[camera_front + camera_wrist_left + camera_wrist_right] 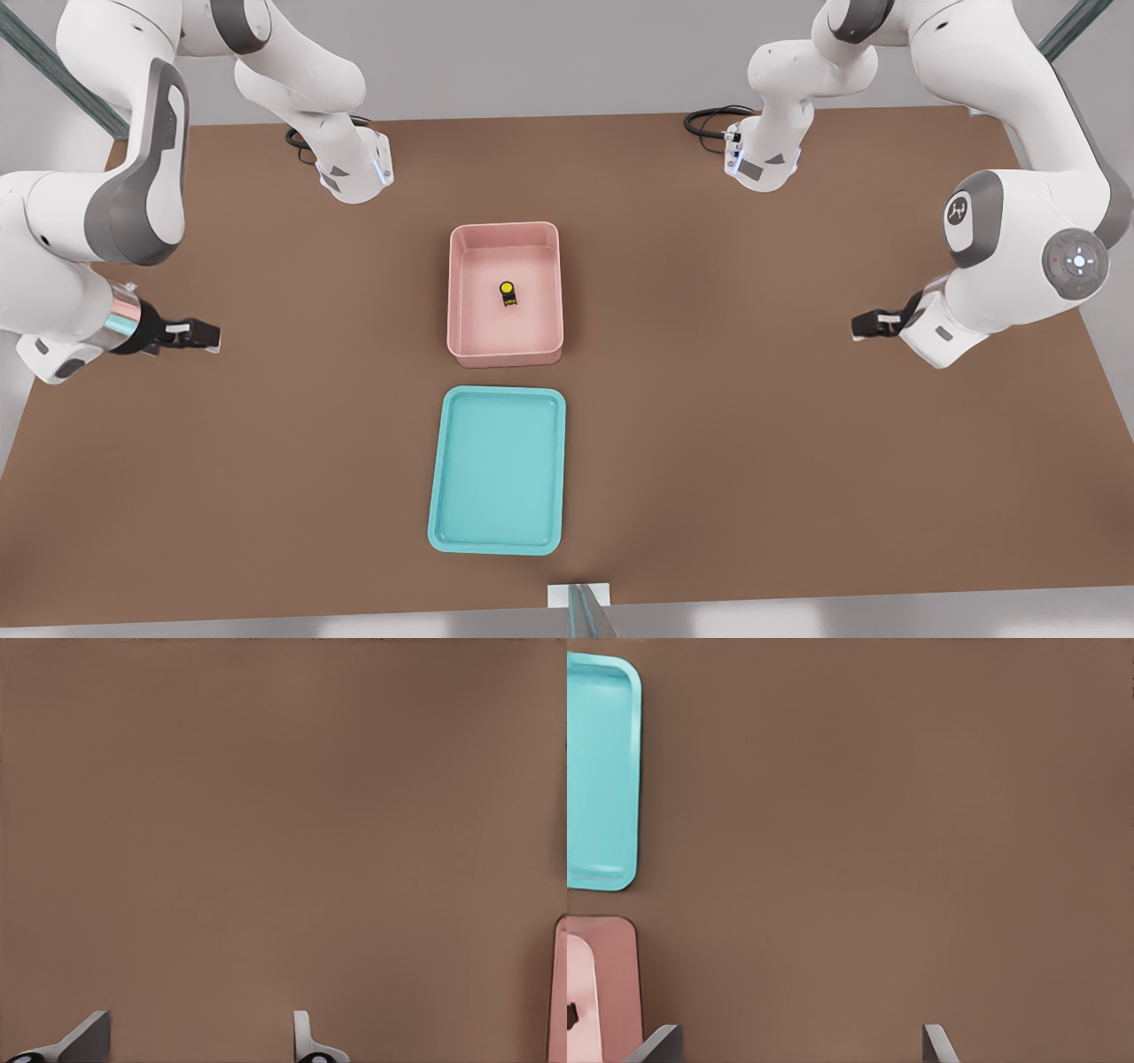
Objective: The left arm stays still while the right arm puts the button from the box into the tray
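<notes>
The button (pixel 508 293), a tiny black block with a yellow cap, lies on the floor of the pink box (pixel 505 229) at the table's middle. Just in front of the box sits the turquoise tray (pixel 500 393), with nothing in it. My gripper (pixel 213 337) hovers low over bare table far off at the front view's left, level with the box's near end and pointing towards it. In the right wrist view its fingers (pixel 664 1043) stand wide apart, so the gripper (pixel 799 1045) is open and holds nothing. That view also catches the tray (pixel 602 771) and a corner of the box (pixel 616 983).
The brown table (pixel 753 425) spreads wide around both containers. The parked arm (pixel 1019 257) hangs at the front view's right. Both arm bases and black cables (pixel 709 120) sit along the back edge. A metal post (pixel 585 611) stands at the front edge.
</notes>
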### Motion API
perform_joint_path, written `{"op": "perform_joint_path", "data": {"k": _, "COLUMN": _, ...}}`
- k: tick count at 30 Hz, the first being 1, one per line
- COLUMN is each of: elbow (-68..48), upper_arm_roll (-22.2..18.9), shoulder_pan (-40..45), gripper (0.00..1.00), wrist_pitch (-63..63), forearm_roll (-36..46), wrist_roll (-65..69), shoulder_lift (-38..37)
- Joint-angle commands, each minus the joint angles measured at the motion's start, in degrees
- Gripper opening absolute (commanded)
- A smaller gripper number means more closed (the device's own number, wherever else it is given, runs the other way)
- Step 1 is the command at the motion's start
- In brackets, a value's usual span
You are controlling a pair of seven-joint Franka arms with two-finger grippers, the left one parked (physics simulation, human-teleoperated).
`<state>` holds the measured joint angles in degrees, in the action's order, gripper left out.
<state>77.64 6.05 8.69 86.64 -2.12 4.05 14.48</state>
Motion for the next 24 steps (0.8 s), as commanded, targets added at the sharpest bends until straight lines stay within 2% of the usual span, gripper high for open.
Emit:
{"op": "perform_joint_path", "data": {"k": 1, "elbow": 0.0, "upper_arm_roll": 0.0, "shoulder_pan": 0.0, "gripper": 1.00, "wrist_pitch": 2.9, "forearm_roll": 0.2, "wrist_roll": 0.3, "shoulder_lift": -0.1}}
{"op": "perform_joint_path", "data": {"k": 5, "elbow": 0.1, "upper_arm_roll": 0.5, "shoulder_pan": -0.3, "gripper": 1.00, "wrist_pitch": 2.9, "forearm_roll": 0.1, "wrist_roll": 0.3, "shoulder_lift": -0.1}}
{"op": "perform_joint_path", "data": {"k": 6, "elbow": 0.2, "upper_arm_roll": 1.7, "shoulder_pan": -0.9, "gripper": 1.00, "wrist_pitch": 2.5, "forearm_roll": 0.1, "wrist_roll": -0.4, "shoulder_lift": -0.2}}
{"op": "perform_joint_path", "data": {"k": 8, "elbow": 1.0, "upper_arm_roll": 7.8, "shoulder_pan": -1.0, "gripper": 1.00, "wrist_pitch": 0.5, "forearm_roll": 1.5, "wrist_roll": -13.3, "shoulder_lift": -0.3}}
{"op": "perform_joint_path", "data": {"k": 9, "elbow": 5.1, "upper_arm_roll": 10.0, "shoulder_pan": -1.2, "gripper": 1.00, "wrist_pitch": 1.5, "forearm_roll": 2.5, "wrist_roll": -18.7, "shoulder_lift": -2.6}}
{"op": "perform_joint_path", "data": {"k": 10, "elbow": 19.5, "upper_arm_roll": 12.1, "shoulder_pan": -1.4, "gripper": 1.00, "wrist_pitch": 10.9, "forearm_roll": 4.8, "wrist_roll": -24.5, "shoulder_lift": -11.3}}
{"op": "perform_joint_path", "data": {"k": 11, "elbow": 26.3, "upper_arm_roll": 14.8, "shoulder_pan": -1.4, "gripper": 1.00, "wrist_pitch": 15.5, "forearm_roll": 6.4, "wrist_roll": -30.0, "shoulder_lift": -15.4}}
{"op": "perform_joint_path", "data": {"k": 12, "elbow": 27.9, "upper_arm_roll": 19.3, "shoulder_pan": -2.9, "gripper": 1.00, "wrist_pitch": 17.9, "forearm_roll": 8.4, "wrist_roll": -36.3, "shoulder_lift": -15.5}}
{"op": "perform_joint_path", "data": {"k": 15, "elbow": 34.5, "upper_arm_roll": 19.6, "shoulder_pan": -10.2, "gripper": 1.00, "wrist_pitch": 26.7, "forearm_roll": 8.3, "wrist_roll": -43.7, "shoulder_lift": -15.1}}
{"op": "perform_joint_path", "data": {"k": 18, "elbow": 38.0, "upper_arm_roll": 19.6, "shoulder_pan": -18.7, "gripper": 1.00, "wrist_pitch": 36.8, "forearm_roll": 8.3, "wrist_roll": -57.6, "shoulder_lift": -12.2}}
{"op": "perform_joint_path", "data": {"k": 19, "elbow": 38.0, "upper_arm_roll": 19.7, "shoulder_pan": -21.3, "gripper": 1.00, "wrist_pitch": 39.4, "forearm_roll": 7.5, "wrist_roll": -62.0, "shoulder_lift": -10.6}}
{"op": "perform_joint_path", "data": {"k": 20, "elbow": 38.0, "upper_arm_roll": 19.7, "shoulder_pan": -24.2, "gripper": 1.00, "wrist_pitch": 41.6, "forearm_roll": 2.3, "wrist_roll": -69.0, "shoulder_lift": -8.0}}
{"op": "perform_joint_path", "data": {"k": 24, "elbow": 46.6, "upper_arm_roll": 19.7, "shoulder_pan": -27.8, "gripper": 1.00, "wrist_pitch": 54.2, "forearm_roll": 1.1, "wrist_roll": -71.6, "shoulder_lift": -7.0}}
